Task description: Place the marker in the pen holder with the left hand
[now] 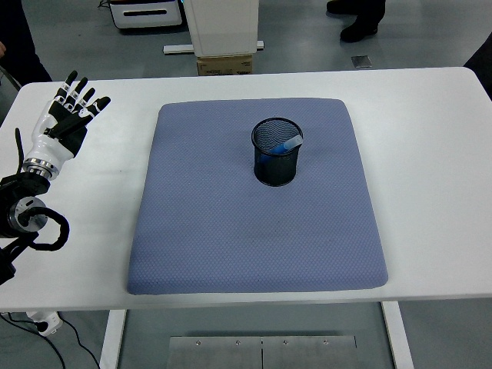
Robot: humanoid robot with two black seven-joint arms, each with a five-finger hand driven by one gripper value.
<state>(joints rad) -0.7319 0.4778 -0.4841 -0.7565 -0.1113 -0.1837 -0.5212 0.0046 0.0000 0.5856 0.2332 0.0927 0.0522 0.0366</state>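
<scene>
While the left robot hand (65, 117) hovers empty with fingers spread at the table's (430, 115) left edge, the blue marker (281, 147) leans tilted inside the black mesh pen holder (277, 152), pale cap poking above the rim, on the grey-blue mat (231, 223).

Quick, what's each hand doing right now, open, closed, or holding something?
Left hand: open, fingers spread, holding nothing, over the table's left side.
Right hand: not in view.
</scene>
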